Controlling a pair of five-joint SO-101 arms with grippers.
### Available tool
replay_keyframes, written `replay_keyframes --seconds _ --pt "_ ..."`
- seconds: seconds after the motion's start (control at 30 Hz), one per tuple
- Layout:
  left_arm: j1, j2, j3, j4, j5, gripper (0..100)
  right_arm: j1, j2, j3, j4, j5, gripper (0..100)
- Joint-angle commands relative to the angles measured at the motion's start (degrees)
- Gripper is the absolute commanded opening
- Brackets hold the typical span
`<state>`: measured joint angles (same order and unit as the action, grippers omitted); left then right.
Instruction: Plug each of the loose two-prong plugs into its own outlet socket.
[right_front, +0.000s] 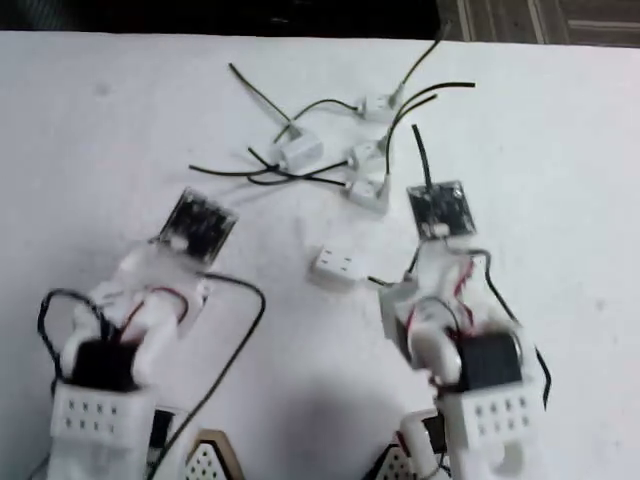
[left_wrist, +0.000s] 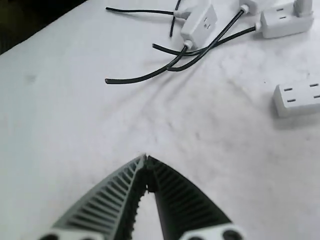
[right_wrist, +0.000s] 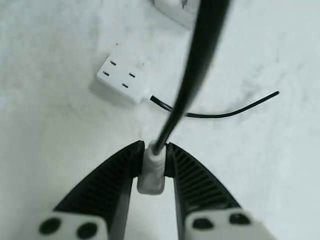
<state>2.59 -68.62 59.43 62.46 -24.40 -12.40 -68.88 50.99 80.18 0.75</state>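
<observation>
**Insertion Pending: One Plug in Hand, Near Socket Empty**

The right gripper (right_wrist: 153, 146) is pinching a white two-prong plug (right_wrist: 150, 177) between narrowly set fingers (right_wrist: 112, 185). The plug's black cord (right_wrist: 192, 75) is rising up and away from it. The prongs are hidden, so I am not judging which way they are pointing.

The left gripper (left_wrist: 146, 160) is holding nothing, and its fingers are meeting at the tips over bare table (left_wrist: 60, 125).

Near the right gripper, between the two arms, an outlet block (right_wrist: 122, 77) is lying flat with its slots facing up. All of the slots are empty, and a short black lead (right_wrist: 220, 112) is trailing from one end.

Farther out, a cluster of white blocks and plugs (right_front: 365, 155) is lying tangled in black wires. I cannot tell which of those are already mated.

In my judgement the task is sitting at an early stage. The held plug is apart from the near block and awaiting insertion, and the far cluster is awaiting attention.
</observation>
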Motion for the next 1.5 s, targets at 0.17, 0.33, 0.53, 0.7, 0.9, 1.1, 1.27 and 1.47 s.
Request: replay_keyframes --seconds 0.17,0.33,0.53,0.7,0.9,1.1,1.27,1.47 --pt "4.97 41.36 -24.88 0.00 -8.35 12 6.90 -8.75 2.55 -0.66 -0.35 1.6" --pt "7.43 60.35 -37.54 -1.14 -8.44 16 10.59 -8.84 3.16 -0.57 -0.09 1.6" --pt "11.21 77.93 -48.26 -5.98 -8.09 16 14.20 -9.19 3.16 -0.57 0.09 1.6" --pt "14.99 87.08 -54.07 -9.41 -7.03 12 16.75 -9.19 3.16 -0.22 2.29 1.6" --pt "17.19 95.69 -62.07 -10.90 -2.37 9 17.54 -9.19 3.16 0.66 2.99 1.6" --pt "17.89 99.82 -67.96 -5.98 -2.37 9 17.45 -9.19 3.16 0.92 3.08 1.6" --pt "21.67 100.00 -70.68 3.78 -2.37 9 17.45 -9.19 3.08 0.92 3.08 1.6" --pt "24.92 100.26 -70.24 12.22 -2.37 9 17.54 -9.19 3.08 0.92 3.08 1.6"
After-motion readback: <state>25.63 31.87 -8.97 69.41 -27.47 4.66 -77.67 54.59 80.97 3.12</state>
